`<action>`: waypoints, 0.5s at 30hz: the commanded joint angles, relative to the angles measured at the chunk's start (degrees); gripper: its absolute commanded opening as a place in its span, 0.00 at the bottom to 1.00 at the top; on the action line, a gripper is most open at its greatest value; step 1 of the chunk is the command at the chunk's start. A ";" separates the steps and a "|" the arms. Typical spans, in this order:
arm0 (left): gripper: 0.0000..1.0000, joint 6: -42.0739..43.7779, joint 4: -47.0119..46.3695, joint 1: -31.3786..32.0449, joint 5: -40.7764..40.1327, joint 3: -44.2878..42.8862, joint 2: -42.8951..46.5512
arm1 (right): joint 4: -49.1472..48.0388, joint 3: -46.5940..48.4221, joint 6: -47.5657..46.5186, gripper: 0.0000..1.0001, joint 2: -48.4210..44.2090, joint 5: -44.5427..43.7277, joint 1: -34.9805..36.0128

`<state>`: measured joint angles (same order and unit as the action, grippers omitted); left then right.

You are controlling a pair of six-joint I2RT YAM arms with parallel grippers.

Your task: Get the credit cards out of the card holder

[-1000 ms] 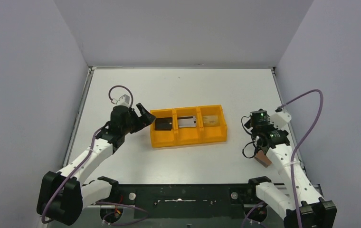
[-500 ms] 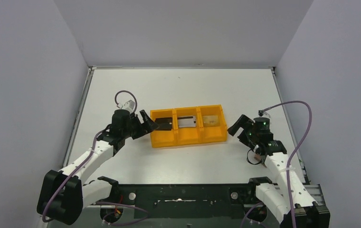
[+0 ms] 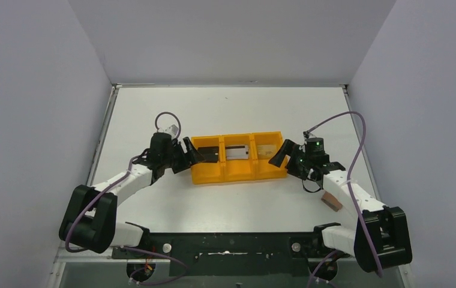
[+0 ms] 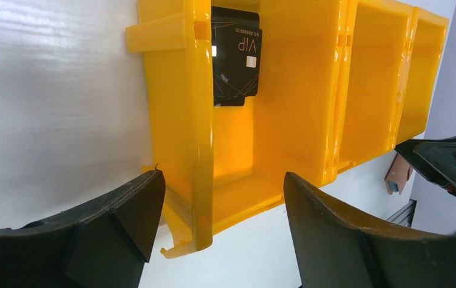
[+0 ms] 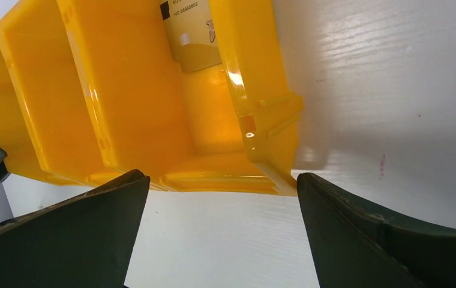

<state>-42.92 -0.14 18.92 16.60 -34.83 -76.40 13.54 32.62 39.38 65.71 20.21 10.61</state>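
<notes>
The orange tray [image 3: 222, 176] holds a black card [image 3: 209, 155] in its left compartment, a silvery grey card [image 3: 237, 153] in the middle and a gold-tan card [image 3: 266, 151] on the right. My left gripper [image 3: 191, 153] is open and low at the tray's left end; in the left wrist view its fingers [image 4: 117, 222] straddle the tray's end wall [image 4: 195, 150], with the black card [image 4: 236, 57] beyond. My right gripper [image 3: 279, 155] is open at the tray's right end, with the tray corner [image 5: 273, 120] and gold-tan card [image 5: 192, 33] ahead of it. The brown card holder [image 3: 332, 201] lies by my right forearm, partly hidden.
The white table is walled by grey panels at left, right and back. The card holder also shows in the left wrist view [image 4: 397, 174], past the tray near the front right. The arm bases and a black rail stand at the near edge [image 3: 231, 246].
Both grippers have moved inward and down to the tray's two ends. The right arm swung left, away from the card holder. The cards and tray have not moved.
</notes>
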 commanded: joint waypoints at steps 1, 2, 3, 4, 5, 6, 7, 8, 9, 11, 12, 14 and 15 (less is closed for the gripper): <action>0.72 -0.62 -4.99 -0.33 0.30 -5.47 -2.68 | -5.95 4.80 -0.71 1.00 2.69 1.90 0.64; 0.71 -0.66 -4.92 -0.37 0.13 -6.23 -3.55 | -6.20 5.45 -0.63 1.00 3.25 2.04 0.64; 0.71 -0.68 -4.95 -0.37 0.18 -6.99 -4.37 | -6.40 6.00 -0.62 1.00 3.75 2.12 0.72; 0.71 -0.72 -4.91 -0.37 0.15 -7.88 -5.27 | -6.68 6.56 -0.55 1.00 4.33 2.10 0.72; 0.71 -0.76 -4.87 -0.42 0.05 -8.50 -6.03 | -6.87 7.15 -0.46 1.00 5.01 2.03 0.66; 0.70 -0.89 -4.95 -0.45 -0.19 -8.98 -6.79 | -7.05 7.79 -0.64 1.00 5.90 2.05 0.60; 0.70 -1.00 -4.95 -0.54 -0.59 -9.48 -7.45 | -7.20 8.54 -0.70 1.00 6.89 2.08 0.63; 0.70 -1.05 -4.89 -0.73 -0.74 -10.11 -8.11 | -7.02 9.31 -0.64 1.00 8.02 1.91 0.57; 0.70 -0.92 -4.46 -0.95 -0.82 -10.73 -8.73 | -6.41 10.04 -0.70 1.00 9.00 1.63 0.63; 0.69 -0.12 -2.35 -1.02 -1.66 -12.26 -9.55 | -4.32 11.49 -0.75 1.00 10.54 -0.99 0.57; 0.69 0.08 -1.61 -1.13 -2.07 -12.55 -9.70 | -3.34 11.86 -0.85 1.00 10.83 -2.73 0.54; 0.69 0.20 -1.38 -1.20 -2.52 -12.19 -9.39 | -2.37 12.02 -1.05 1.00 10.99 -4.67 0.14; 0.69 0.17 -1.70 -1.24 -2.43 -11.73 -9.17 | -2.25 11.96 -1.13 1.00 11.06 -4.83 -0.16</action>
<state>-42.98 -0.05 17.85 13.91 -44.34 -86.21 12.14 41.58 38.57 77.06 18.33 10.70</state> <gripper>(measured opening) 0.696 0.999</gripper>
